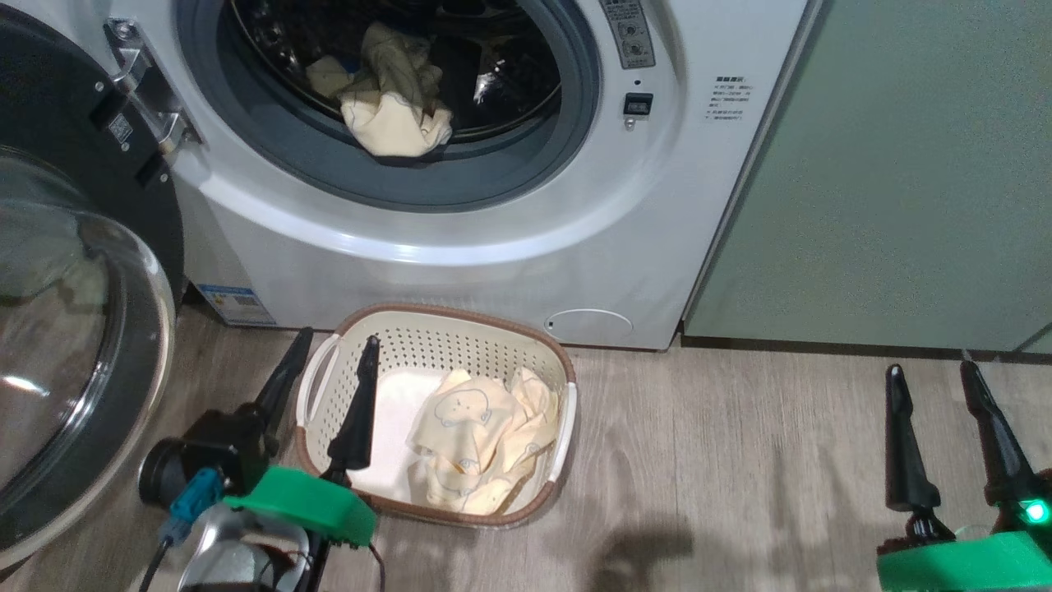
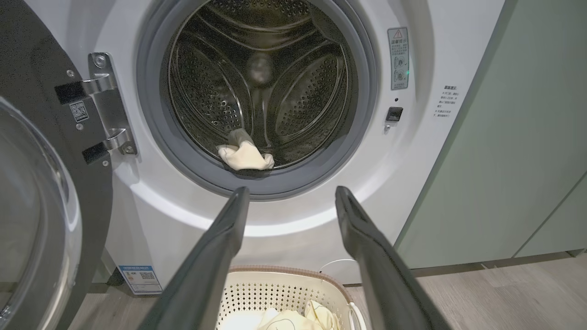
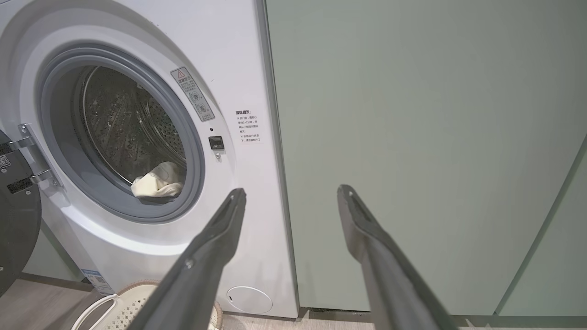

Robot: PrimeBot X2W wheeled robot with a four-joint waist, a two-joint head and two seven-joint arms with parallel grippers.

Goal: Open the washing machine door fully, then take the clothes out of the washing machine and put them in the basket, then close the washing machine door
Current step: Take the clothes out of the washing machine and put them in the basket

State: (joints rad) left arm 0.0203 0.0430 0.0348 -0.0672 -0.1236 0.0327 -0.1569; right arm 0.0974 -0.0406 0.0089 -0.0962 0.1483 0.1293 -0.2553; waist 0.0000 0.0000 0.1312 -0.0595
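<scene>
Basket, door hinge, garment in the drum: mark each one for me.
Basket [image 1: 448, 349]: head view, on its far perforated wall.
Hinge [image 2: 110, 110]: left wrist view, on the metal plate.
Garment [image 1: 394, 123]: head view, on its pale lower fold.

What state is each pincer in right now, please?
Left pincer: open, holding nothing.
Right pincer: open, holding nothing.
</scene>
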